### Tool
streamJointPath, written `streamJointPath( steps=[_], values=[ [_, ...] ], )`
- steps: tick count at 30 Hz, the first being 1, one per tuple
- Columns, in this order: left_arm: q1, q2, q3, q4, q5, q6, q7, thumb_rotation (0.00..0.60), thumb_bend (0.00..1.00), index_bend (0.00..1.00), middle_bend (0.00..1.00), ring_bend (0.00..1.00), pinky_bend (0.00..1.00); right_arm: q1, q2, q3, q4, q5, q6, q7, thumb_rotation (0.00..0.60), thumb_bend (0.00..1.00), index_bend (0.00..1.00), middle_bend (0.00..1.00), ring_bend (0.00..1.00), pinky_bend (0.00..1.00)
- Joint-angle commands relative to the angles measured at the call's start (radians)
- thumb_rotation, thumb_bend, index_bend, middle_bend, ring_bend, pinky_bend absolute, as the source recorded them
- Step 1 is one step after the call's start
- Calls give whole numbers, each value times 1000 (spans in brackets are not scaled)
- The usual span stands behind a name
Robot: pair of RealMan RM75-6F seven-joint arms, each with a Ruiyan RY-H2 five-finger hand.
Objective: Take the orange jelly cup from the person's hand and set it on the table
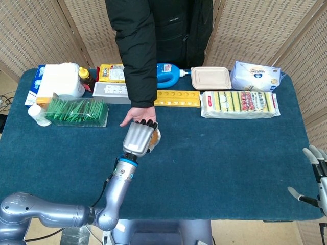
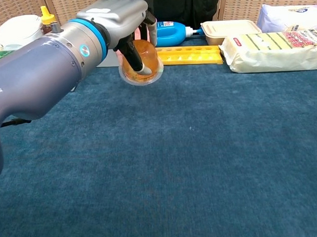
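though half hidden by fingers (image 2: 137,56), jelly cup (image 2: 144,60) probably above table (image 2: 201,148)

backdrop: woven wicker folding screens (image 1: 41,30) | furniture: table with blue carpet-like cover (image 1: 230,153) | light: even

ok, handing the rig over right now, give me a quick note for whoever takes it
Left hand: wrapped around the orange jelly cup, holding it up above the table.
Right hand: idle at the table's right edge, holding nothing, fingers apart.
Person's hand: right behind the cup; cannot tell from either view whether it has let go.
Done: cup gripped.
Left: confirm the release, draw the cup clear, set it on bare cloth, let go.
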Motion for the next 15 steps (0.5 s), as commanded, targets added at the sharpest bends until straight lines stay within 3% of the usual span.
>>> streamJointPath(
  steps=[1, 9, 15],
  values=[
    [8, 24, 16, -49, 33, 16, -5, 600, 206, 532, 518, 419, 548, 1, 0, -1, -1, -1, -1, 0, 600, 76, 0, 0, 17, 0],
    [58, 148, 91, -284, 121, 72, 27, 600, 208, 532, 518, 421, 554, -1, -1, -6, -7, -11, 0, -11, 600, 76, 0, 0, 17, 0],
    [122, 259, 195, -371, 200, 63, -21, 600, 208, 532, 518, 421, 554, -1, -4, -12, -14, -20, 0, -28, 600, 76, 0, 0, 17, 0]
  ],
)
